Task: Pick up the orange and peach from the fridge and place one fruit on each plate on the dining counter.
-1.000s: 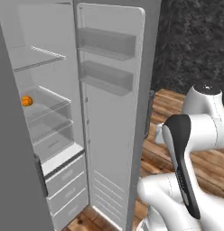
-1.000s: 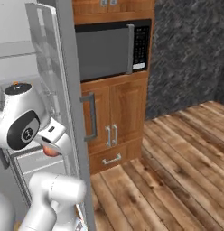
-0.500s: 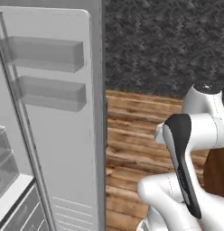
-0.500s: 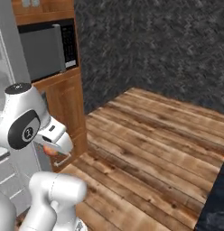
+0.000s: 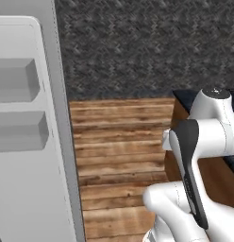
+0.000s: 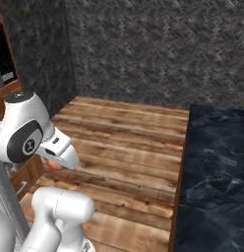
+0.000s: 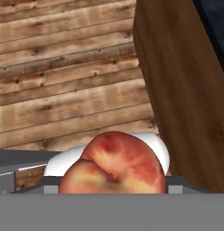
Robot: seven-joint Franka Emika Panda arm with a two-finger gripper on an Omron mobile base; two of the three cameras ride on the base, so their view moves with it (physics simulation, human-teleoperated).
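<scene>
Up close in the hand view, tool (image 7: 113,189) clamps the peach (image 7: 113,163); dining counter (image 6: 215,172) rightward.

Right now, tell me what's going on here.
The robot is carrying the peach in its gripper, held close to its body above the wooden floor. The fridge door stands open at the left of the left base view, and the black marbled dining counter is ahead on the right. No plate shows here, so the peach has not been placed.
</scene>
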